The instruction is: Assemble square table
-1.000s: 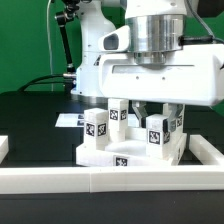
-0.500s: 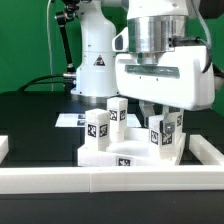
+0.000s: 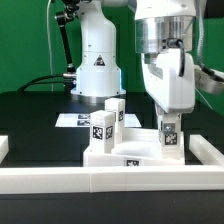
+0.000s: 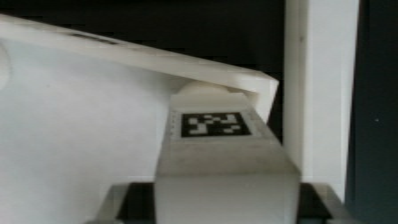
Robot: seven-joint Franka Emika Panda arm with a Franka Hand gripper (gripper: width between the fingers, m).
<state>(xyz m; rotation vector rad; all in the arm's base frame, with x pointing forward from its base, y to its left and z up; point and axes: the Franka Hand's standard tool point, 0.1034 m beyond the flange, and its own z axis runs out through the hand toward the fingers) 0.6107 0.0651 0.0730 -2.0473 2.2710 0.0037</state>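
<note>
Square table parts sit together on the black bench (image 3: 30, 115), just behind the long white border wall (image 3: 110, 179) that runs along the front. Above them we see the white arm (image 3: 168, 60) coming down from the top of the exterior view, with its own white base (image 3: 98, 60) standing further back against the green backdrop. The white slab (image 3: 125, 155) lies flat, its raised rim facing us with a tag on the front edge. Two legs stand upright on the slab toward the exterior view's left: the front leg (image 3: 100, 130) shows a large tag, and the rear leg (image 3: 114, 113) rises just behind it, the two close together. A third leg (image 3: 169, 137) stands upright at the slab's corner on the exterior view's right, and the tool (image 3: 168, 122) is clenched on its upper part. In the wrist view we look down that gripped leg (image 4: 222, 150), its tag facing the camera, with the slab's corner (image 4: 160, 60) beyond it and the dark fingers (image 4: 134, 203) on either side.
</note>
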